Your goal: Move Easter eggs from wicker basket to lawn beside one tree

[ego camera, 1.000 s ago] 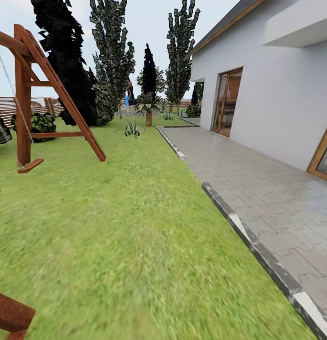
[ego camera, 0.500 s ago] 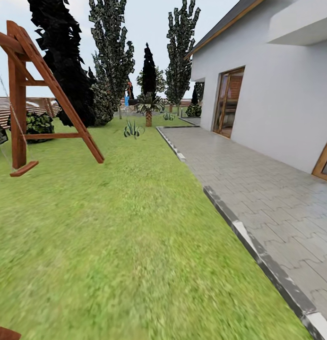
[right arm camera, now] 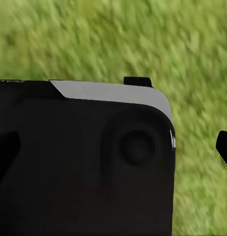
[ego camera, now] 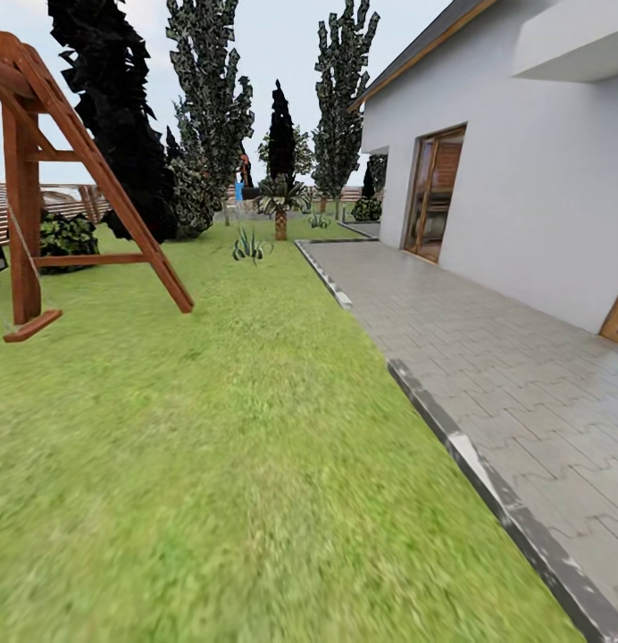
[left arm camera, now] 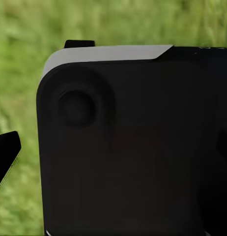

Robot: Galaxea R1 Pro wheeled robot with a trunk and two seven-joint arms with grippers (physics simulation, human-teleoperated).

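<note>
The Easter eggs and the wicker basket are out of view. The lawn (ego camera: pixel 211 429) stretches ahead as bright green grass, and it is blurred close to me. In the left wrist view a black fingertip (left arm camera: pixel 5 157) of my left gripper (left arm camera: pixel 113 152) shows at the edge over grass, behind a dark rounded housing. In the right wrist view, my right gripper (right arm camera: pixel 113 150) has a fingertip (right arm camera: pixel 224 147) at the far edge. Both pairs of fingers stand wide apart and hold nothing. The tall dark conifers (ego camera: pixel 121 116) and the short palm (ego camera: pixel 280 210) stand far off.
A brown wooden swing frame (ego camera: pixel 86 170) stands on the grass at the left, its seat (ego camera: pixel 30 326) hanging low. A grey kerb (ego camera: pixel 452 438) borders the paved terrace (ego camera: pixel 523 375) beside the white house (ego camera: pixel 523 179). A slat fence (ego camera: pixel 68 201) and a dark bush (ego camera: pixel 66 237) lie behind the swing.
The whole head view has shifted: the camera has moved. The swing frame now sits further left, and the brown beam at the lower left corner has left the picture.
</note>
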